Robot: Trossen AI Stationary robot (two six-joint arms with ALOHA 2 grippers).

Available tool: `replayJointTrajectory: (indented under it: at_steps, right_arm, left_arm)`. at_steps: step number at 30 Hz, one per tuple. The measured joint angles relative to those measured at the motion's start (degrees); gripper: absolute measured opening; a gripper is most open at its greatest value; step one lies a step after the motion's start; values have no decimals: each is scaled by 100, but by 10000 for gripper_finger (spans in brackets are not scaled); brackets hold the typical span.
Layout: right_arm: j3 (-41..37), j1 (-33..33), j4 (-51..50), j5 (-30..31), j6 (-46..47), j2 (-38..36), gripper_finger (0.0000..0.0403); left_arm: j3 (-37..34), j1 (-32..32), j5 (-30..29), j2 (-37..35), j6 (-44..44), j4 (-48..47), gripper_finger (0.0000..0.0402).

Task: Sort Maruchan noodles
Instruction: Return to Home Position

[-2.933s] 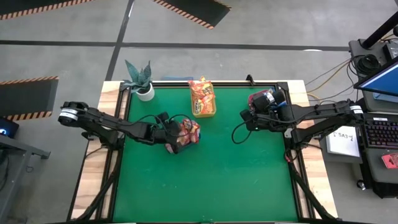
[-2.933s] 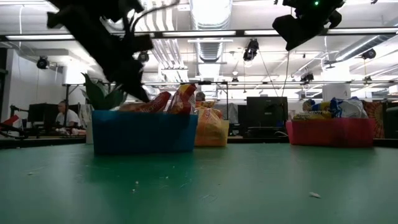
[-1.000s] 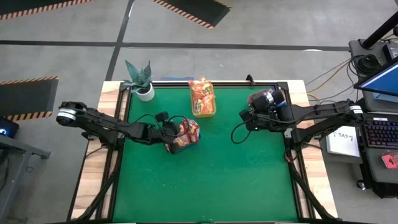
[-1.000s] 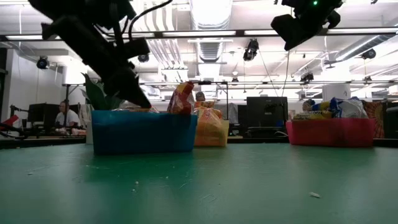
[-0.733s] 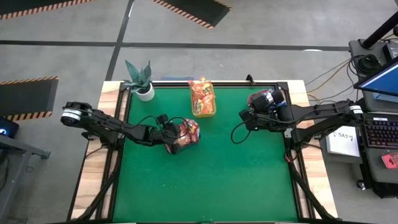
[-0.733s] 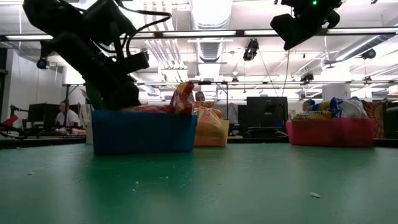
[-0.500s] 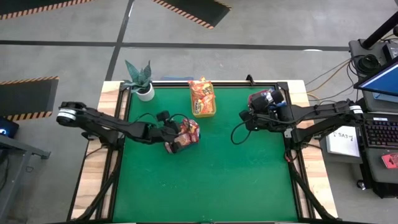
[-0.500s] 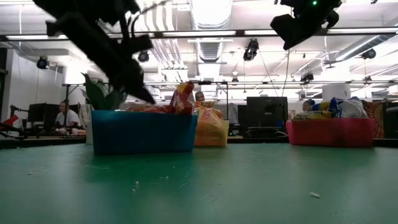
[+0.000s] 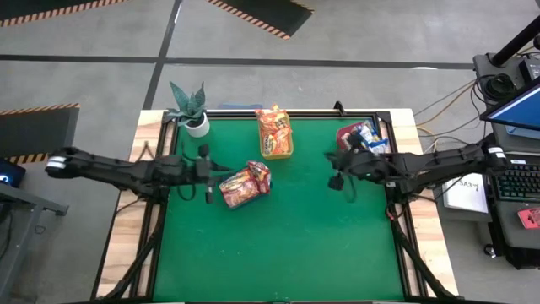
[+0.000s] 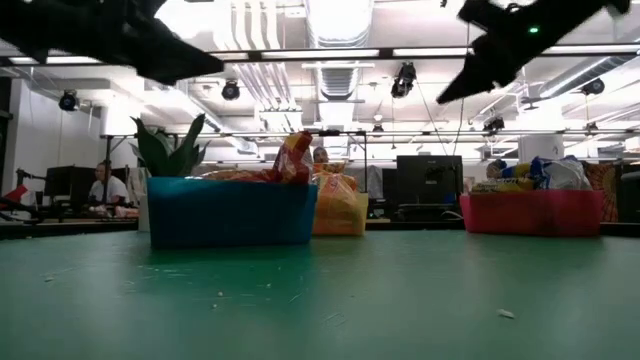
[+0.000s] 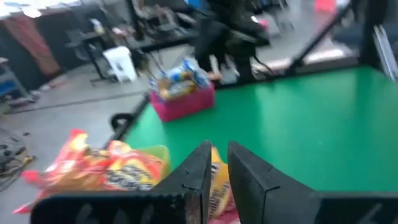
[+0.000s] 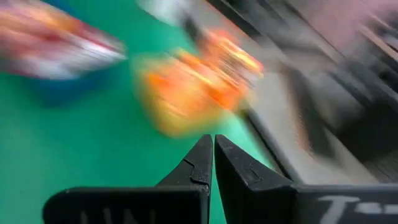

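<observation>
Red-pink Maruchan noodles point(image 9: 246, 179) lie heaped in the blue bin point(image 10: 232, 212) at mid-table. Orange-yellow packets fill the yellow bin point(image 9: 276, 135) at the far edge, and blue-edged packets fill the red bin point(image 9: 360, 135) at the far right. My left gripper point(image 9: 211, 179) hangs above the table just left of the blue bin, pointing nearly level toward it. Its fingers point(image 11: 202, 168) show only a narrow slit with nothing in it. My right gripper point(image 9: 335, 173) hangs in front of the red bin, shut and empty point(image 12: 213, 149).
A potted plant point(image 9: 190, 110) stands at the table's far left corner. The green mat's point(image 9: 287, 245) near half lies bare in front of the bins. Beyond the table's far edge, desks and a seated person point(image 10: 100, 185) show in the room.
My left gripper has drawn back from over the blue bin toward the table's left edge, rising and tipping up to nearly level. The packets stay in the bin. My right gripper has sunk a little, shifted toward the near edge and turned about.
</observation>
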Motion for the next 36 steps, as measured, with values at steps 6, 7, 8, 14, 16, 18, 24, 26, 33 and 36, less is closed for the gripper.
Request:
replayJointTrajectory:
  at_steps: [6,7,8,14,16,18,24,26,33,36]
  right_arm:
    - [-1421,-215,2167,-1838,-995,-1179,9]
    - [-1585,-239,2257,-1858,-989,-1381,9]
    - [-1744,-261,2267,-1880,-993,-1594,9]
    - [-2405,-264,2304,-1886,-967,-2941,9]
    - [-2567,-264,2305,-1892,-977,-3427,9]
    - [-2744,-264,2293,-1893,-1048,-3893,9]
    - [-3220,-262,2227,-1956,-1143,-5047,9]
    - [-3344,-264,1980,-1814,-1200,-5062,9]
    - [-3468,-264,2152,-489,-960,-4925,9]
    - [-3512,-264,1947,-244,-782,-4925,9]
  left_arm:
    - [-852,189,-11,-1570,-164,55,36]
    - [-999,199,-86,-1764,-167,18,36]
    - [-1126,203,-184,-1950,-171,28,36]
    - [-1627,221,-632,-3026,-323,-94,36]
    - [-1668,220,-844,-3331,-378,-366,36]
    - [-1706,221,-1255,-3607,-504,-825,36]
    - [-1819,225,-2532,-3870,-1498,-1634,36]
    - [-1764,223,-2597,-3831,-1526,-1656,36]
    - [-1769,223,-2596,-3612,-1386,-1698,36]
    - [-1769,223,-2550,-3532,-1382,-1680,36]
